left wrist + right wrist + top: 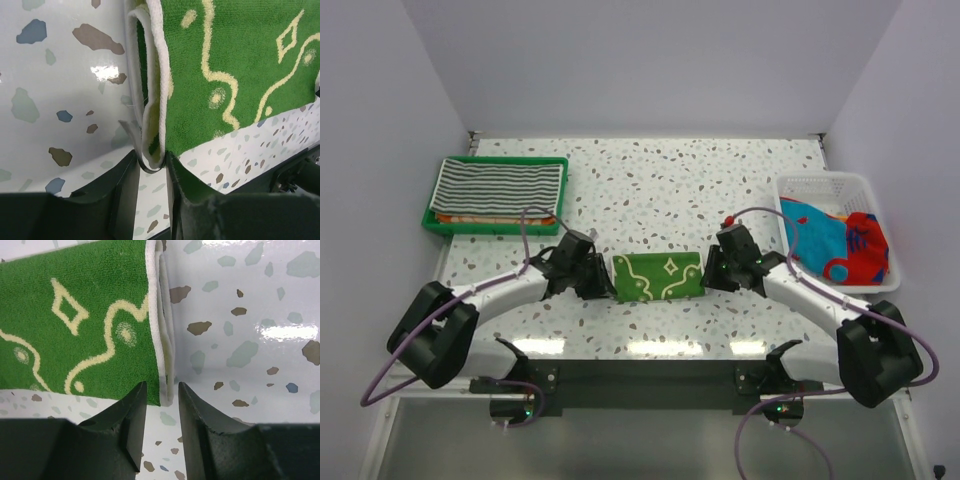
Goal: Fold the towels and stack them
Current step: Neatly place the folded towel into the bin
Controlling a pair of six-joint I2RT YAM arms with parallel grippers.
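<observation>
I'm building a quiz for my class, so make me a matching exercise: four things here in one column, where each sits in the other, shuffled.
1 green towel
2 striped towel
3 orange towel
4 blue and red cloth

A in the white basket
B top of the pile in the green tray
C folded, mid table
D under the striped towel

Pairs: 1-C, 2-B, 3-D, 4-A

Speckled terrazzo table between plain pale lilac walls
</observation>
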